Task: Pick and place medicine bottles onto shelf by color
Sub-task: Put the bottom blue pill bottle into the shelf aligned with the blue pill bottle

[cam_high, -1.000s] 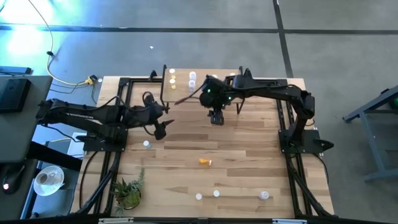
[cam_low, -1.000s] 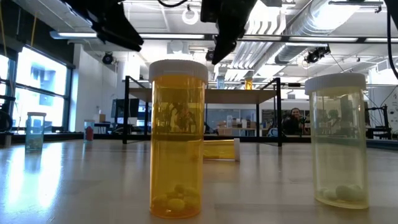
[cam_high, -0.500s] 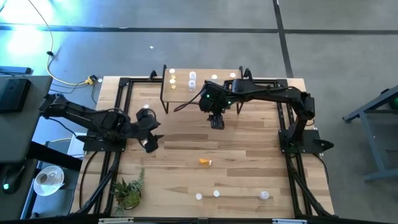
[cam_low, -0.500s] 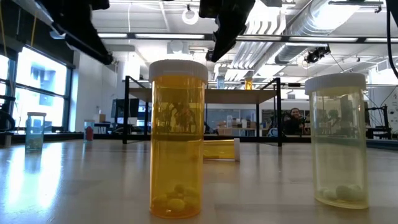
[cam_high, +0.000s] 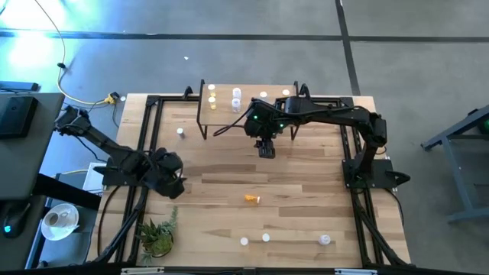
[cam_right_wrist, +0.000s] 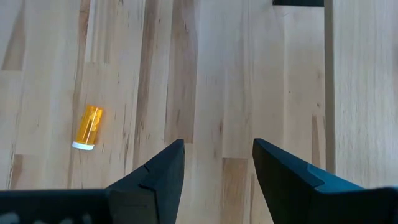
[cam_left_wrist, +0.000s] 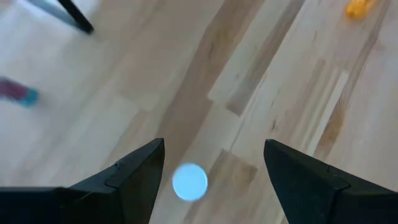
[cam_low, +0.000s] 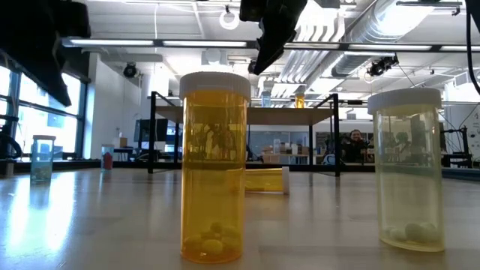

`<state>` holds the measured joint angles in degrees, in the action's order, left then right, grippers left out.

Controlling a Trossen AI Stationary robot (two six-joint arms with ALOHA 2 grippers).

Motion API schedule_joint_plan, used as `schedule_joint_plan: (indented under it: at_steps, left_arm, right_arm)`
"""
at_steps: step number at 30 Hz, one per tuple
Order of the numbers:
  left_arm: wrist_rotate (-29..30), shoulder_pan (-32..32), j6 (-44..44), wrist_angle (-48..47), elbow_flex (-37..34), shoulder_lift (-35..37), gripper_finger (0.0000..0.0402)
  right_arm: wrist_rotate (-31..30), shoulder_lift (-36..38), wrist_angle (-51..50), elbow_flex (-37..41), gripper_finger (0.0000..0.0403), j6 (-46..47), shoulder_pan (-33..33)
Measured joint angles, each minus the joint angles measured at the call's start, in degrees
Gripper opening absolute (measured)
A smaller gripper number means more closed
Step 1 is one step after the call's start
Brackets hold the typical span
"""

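Left end effector point(cam_left_wrist: 211, 180) spread wide above white-capped bottle point(cam_left_wrist: 189, 182), right end effector point(cam_right_wrist: 214, 168) parted, empty

We see the wooden table point(cam_high: 229, 183) evenly and brightly lit from overhead, with no hard shadows on it; to its left a blue-white glare point(cam_high: 23, 23) washes out the floor. At table height, ceiling light strips point(cam_low: 187, 43) and a tall window point(cam_low: 34, 112) left of the orange bottle point(cam_low: 214, 166) backlight everything, so the arm silhouettes above it turn nearly black. That bottle and the pale bottle point(cam_low: 408, 168) glow translucent and stay sharp, while the room behind them is soft. In the left wrist view the planks smear with motion blur and a white cap point(cam_left_wrist: 189, 182) blooms bluish. The right wrist view is crisp, and the lying orange bottle point(cam_right_wrist: 88, 127) casts almost no shadow.
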<state>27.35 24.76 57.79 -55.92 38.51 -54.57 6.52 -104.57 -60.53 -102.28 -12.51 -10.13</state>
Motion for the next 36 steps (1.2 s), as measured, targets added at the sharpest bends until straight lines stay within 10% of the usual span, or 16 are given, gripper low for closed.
schedule_joint_plan:
  at_steps: [22,36]
  left_arm:
    - [-4.1,13.8,31.7,0.2,-6.9,-1.5,0.0266]
    - [-0.1,16.7,35.1,6.5,-12.2,-7.6,0.0266]
  right_arm:
    - [0.0,0.0,0.0,0.0,0.0181,-0.4,0.0]
    - [0.0,-0.1,0.6,0.0,0.0181,-0.4,0.0]
